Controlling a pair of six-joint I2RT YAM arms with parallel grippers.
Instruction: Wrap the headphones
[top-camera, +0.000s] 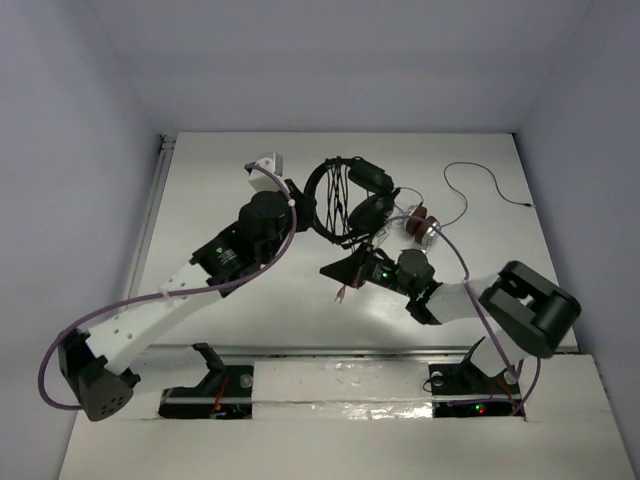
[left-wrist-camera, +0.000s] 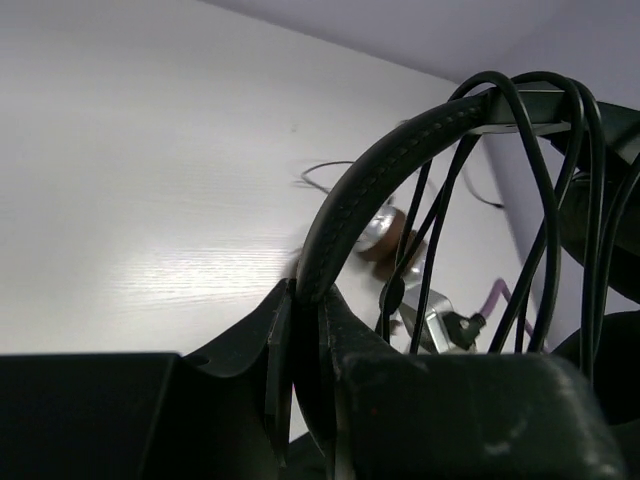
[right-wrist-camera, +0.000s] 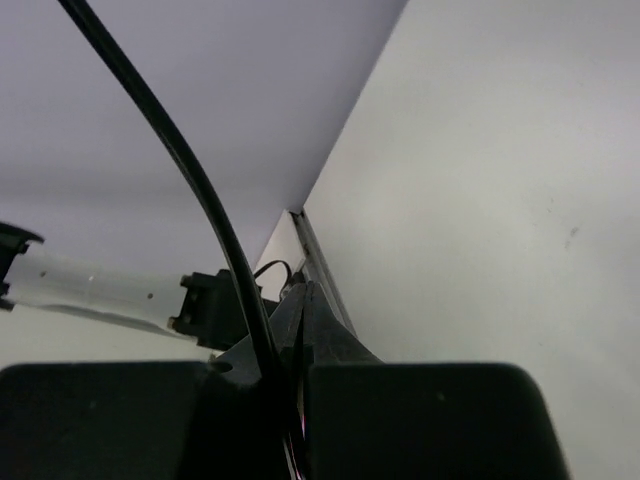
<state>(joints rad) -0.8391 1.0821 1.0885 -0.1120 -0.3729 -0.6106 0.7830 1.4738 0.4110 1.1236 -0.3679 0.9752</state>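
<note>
1. Headphones (top-camera: 372, 210): black pair, upper centre of top view, over the table (top-camera: 220, 180). Earcups sit to the right, headband (top-camera: 318, 200) to the left. They're lifted.
2. L gripper (top-camera: 297, 207): arm comes in from lower left and meets the band's left side. In the wrist view its fingers (left-wrist-camera: 400, 385) are pressed tight on the headband (left-wrist-camera: 380, 180), which arcs from the jaws toward the upper right.
3. Cable (left-wrist-camera: 548, 200): several black loops hang over the band in the right half of the L wrist view. The same loops cross the band in the top view (top-camera: 335, 205).
4. R gripper (top-camera: 343, 271): centre of top view, just below the earcups, pointing left. In the wrist view its fingers (right-wrist-camera: 345, 355) are squeezed together, pinching the cable (right-wrist-camera: 185, 165), which runs in a slight curve to the upper-left corner.
5. Brown set (top-camera: 424, 228): 2nd headphones w/ a silver cup, just right of the black pair, apart from both grippers. Seen blurred through the band in the L wrist view (left-wrist-camera: 383, 232).
6. Wire (top-camera: 482, 187): thin, curls at upper right of the table.
</note>
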